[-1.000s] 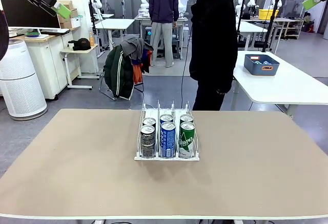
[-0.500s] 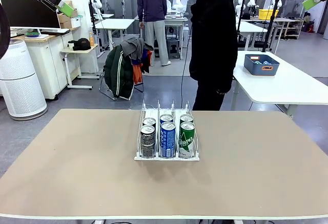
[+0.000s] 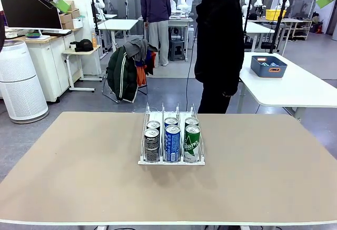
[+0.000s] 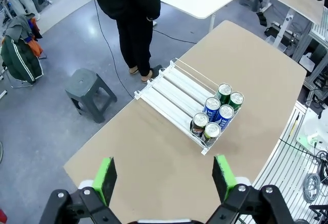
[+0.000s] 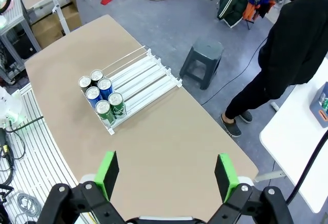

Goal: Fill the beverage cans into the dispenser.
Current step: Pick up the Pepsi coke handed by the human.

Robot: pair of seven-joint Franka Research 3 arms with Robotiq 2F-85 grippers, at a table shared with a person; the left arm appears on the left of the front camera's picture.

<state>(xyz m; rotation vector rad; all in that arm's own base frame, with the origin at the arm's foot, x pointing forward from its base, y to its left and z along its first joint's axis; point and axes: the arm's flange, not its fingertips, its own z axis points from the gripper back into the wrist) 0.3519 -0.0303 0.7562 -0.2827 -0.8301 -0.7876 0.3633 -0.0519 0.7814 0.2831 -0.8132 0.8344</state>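
Six beverage cans (image 3: 172, 138) stand in the dispenser (image 3: 145, 162) (two per lane), at its near end. Left gripper (image 4: 164, 177) and right gripper (image 5: 167, 175) hang high above, jaws spread, empty.

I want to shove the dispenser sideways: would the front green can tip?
Probably not: the green can stands between wire dividers of the dispenser, backed by a second can. Tall and slim, it may wobble though. Its glossy metal wall likely slips in a grip.
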